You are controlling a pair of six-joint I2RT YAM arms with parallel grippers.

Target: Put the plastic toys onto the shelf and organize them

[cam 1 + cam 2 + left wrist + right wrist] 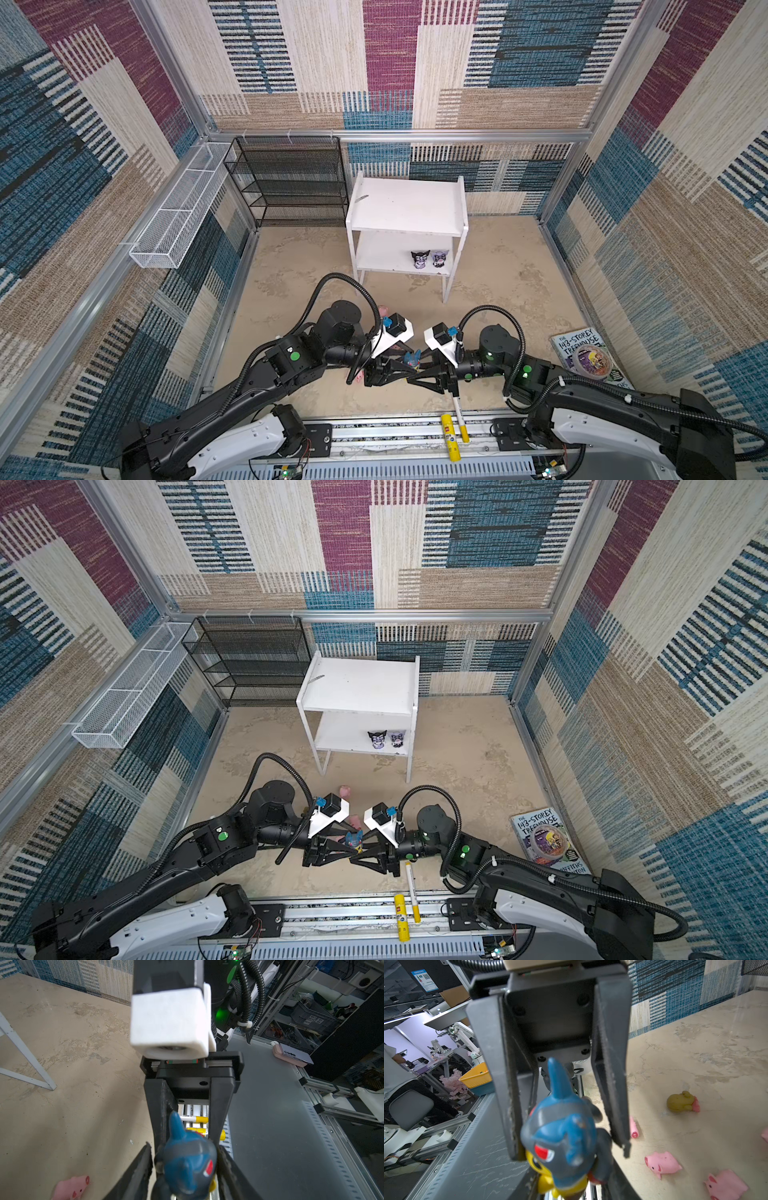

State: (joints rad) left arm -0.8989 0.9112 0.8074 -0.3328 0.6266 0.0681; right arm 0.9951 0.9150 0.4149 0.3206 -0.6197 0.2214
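The yellow figure with blue hood (412, 358) (562, 1136) hangs between both grippers at the front middle. My right gripper (415, 372) is shut on it. My left gripper (184, 1146) stands open around the same toy, with a gap on one side. Two black-and-purple figures (419, 259) (439, 258) stand on the lower board of the white shelf (407, 208). Pink pigs (662, 1164) (726, 1186) (71, 1188) lie on the floor beside the grippers. The blond doll (681, 1102) lies a little farther off.
A black mesh rack (286, 183) and a white wire basket (178, 212) stand at the back left. A book (571, 343) with a tub (592, 361) on it lies at the right. A yellow tube (451, 436) and a marker (460, 419) rest at the front rail.
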